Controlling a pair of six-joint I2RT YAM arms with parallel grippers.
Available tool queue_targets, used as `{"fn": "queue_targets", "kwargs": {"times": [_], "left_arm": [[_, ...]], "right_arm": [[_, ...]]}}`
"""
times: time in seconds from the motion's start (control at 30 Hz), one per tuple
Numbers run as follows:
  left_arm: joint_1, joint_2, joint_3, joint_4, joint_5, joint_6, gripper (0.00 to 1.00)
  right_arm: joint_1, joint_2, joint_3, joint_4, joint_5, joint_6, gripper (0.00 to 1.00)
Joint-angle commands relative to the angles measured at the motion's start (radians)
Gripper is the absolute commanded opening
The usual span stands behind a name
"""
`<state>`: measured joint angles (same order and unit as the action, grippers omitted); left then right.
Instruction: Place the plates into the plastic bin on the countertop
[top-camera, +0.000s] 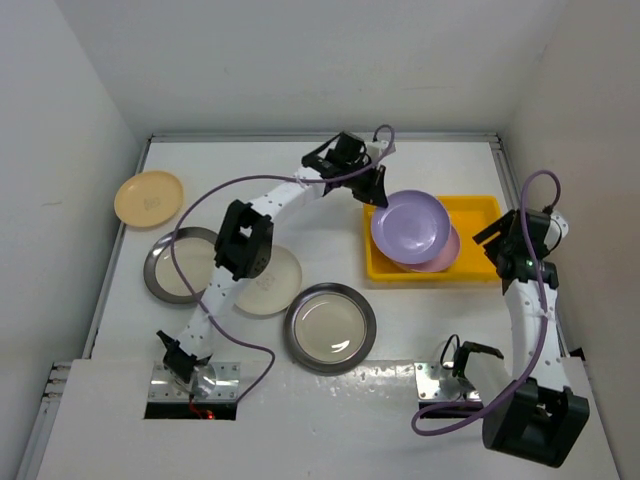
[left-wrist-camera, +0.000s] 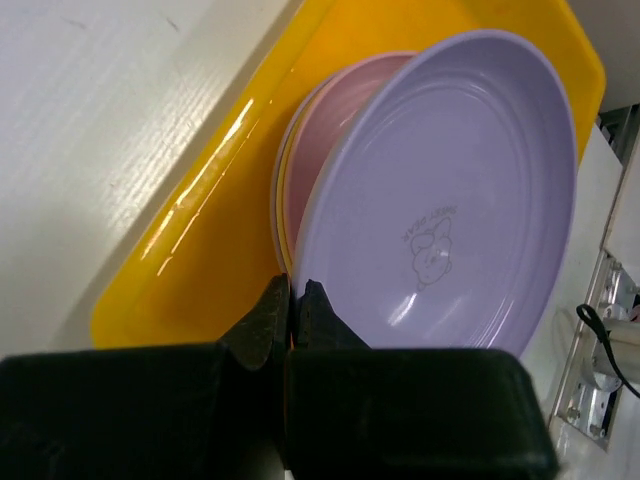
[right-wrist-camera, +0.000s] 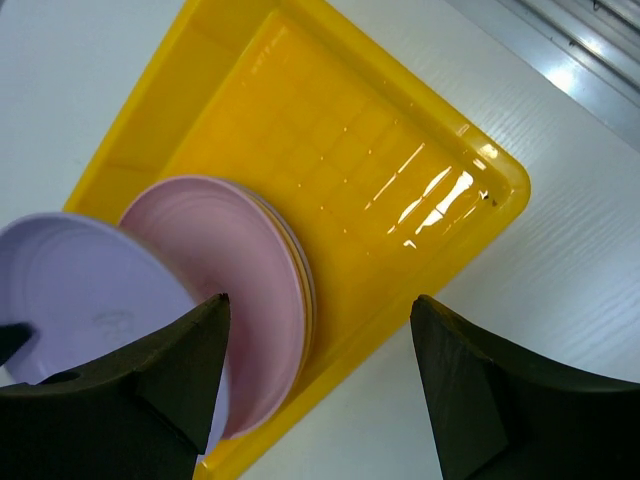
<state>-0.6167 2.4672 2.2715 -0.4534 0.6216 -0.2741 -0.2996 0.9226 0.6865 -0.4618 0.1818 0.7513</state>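
1. The left gripper (top-camera: 372, 192) is stretched across to the far-left corner of the plastic bin (top-camera: 478, 210). Its fingers (left-wrist-camera: 270, 315) are pressed together on the rim of the lilac plate (top-camera: 410, 222).
2. The lilac plate is tilted, its high edge at the left gripper. It leans over the pink plate (top-camera: 447, 255), which lies in the left half of the bin.
3. The left wrist view shows more rims under the pink plate, one apparently pale orange. The number stacked there is unclear.
4. The right gripper (right-wrist-camera: 318, 320) has its jaws wide apart with nothing between them. It hangs just above the bin's right end.
5. Four plates sit on the countertop (top-camera: 420, 330) outside the bin:
   - The pale orange plate (top-camera: 149, 197) is at far left.
   - The left steel-rimmed plate (top-camera: 176, 268) is nearer the arm bases than the pale orange plate.
   - The cream-white plate (top-camera: 272, 284) sits beside it, partly under the left arm.
   - The front steel-rimmed plate (top-camera: 330, 327) lies near the middle.
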Motion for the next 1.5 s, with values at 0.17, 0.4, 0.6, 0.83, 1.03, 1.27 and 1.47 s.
{"fn": "queue_targets", "kwargs": {"times": [0.17, 0.4, 0.6, 0.83, 1.03, 1.27, 1.47], "left_arm": [[-0.044, 0.038, 0.054, 0.168, 0.013, -0.112, 0.00], [-0.078, 0.073, 0.020, 0.177, 0.003, -0.094, 0.15], [-0.100, 0.073, 0.011, 0.177, -0.017, -0.074, 0.44], [-0.046, 0.001, 0.054, 0.168, -0.074, 0.015, 0.69], [0.023, -0.094, 0.065, 0.099, -0.166, 0.134, 0.80], [0.245, -0.257, -0.101, -0.051, -0.210, 0.203, 0.76], [0.563, -0.396, -0.257, -0.155, -0.459, 0.279, 0.76]], "right_arm": [[-0.003, 0.018, -0.019, -0.021, -0.073, -0.015, 0.71], [-0.006, 0.051, -0.038, -0.009, -0.108, -0.017, 0.71], [-0.004, 0.079, -0.016, -0.008, -0.116, -0.024, 0.71], [-0.003, 0.107, -0.042, 0.058, -0.163, -0.027, 0.65], [0.025, 0.208, -0.059, 0.114, -0.200, -0.007, 0.57], [0.111, 0.231, -0.036, 0.124, -0.085, 0.008, 0.59], [0.195, 0.214, 0.066, 0.065, 0.030, -0.055, 0.65]]}}
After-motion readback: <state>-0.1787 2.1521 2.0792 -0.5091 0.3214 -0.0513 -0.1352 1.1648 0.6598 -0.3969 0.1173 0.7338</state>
